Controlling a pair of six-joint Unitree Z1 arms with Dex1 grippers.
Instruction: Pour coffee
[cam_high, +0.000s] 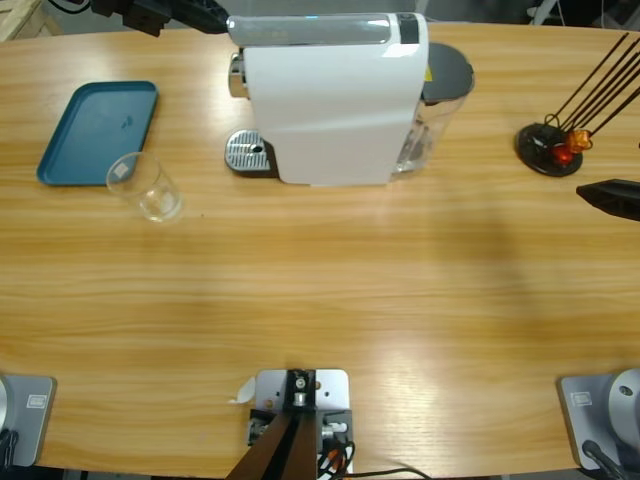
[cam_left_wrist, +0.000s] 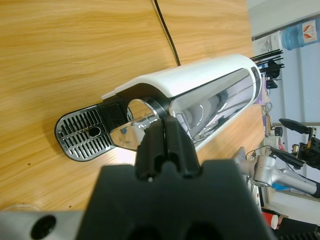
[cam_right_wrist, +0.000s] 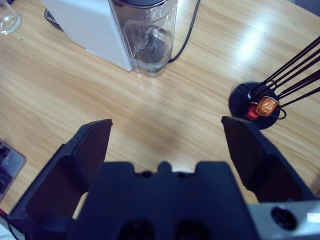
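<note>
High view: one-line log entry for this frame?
left hand: shut, over machine | right hand: open, empty | glass: empty, by tray

This looks like a robotics lab or workshop. Beyond the left end effector (cam_left_wrist: 163, 145), past the long wooden worktop (cam_left_wrist: 75, 60) and white capsule coffee machine (cam_left_wrist: 200, 90), stand another silver robot arm (cam_left_wrist: 280, 172), black rig hardware (cam_left_wrist: 300, 137) and a blue water-cooler bottle (cam_left_wrist: 302, 32).

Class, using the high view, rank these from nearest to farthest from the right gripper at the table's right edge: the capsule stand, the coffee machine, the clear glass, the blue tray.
1. The capsule stand, just up-left of the right gripper.
2. The coffee machine, at the top middle.
3. The clear glass, far left.
4. The blue tray, farthest left, touching or nearly touching the glass.
</note>
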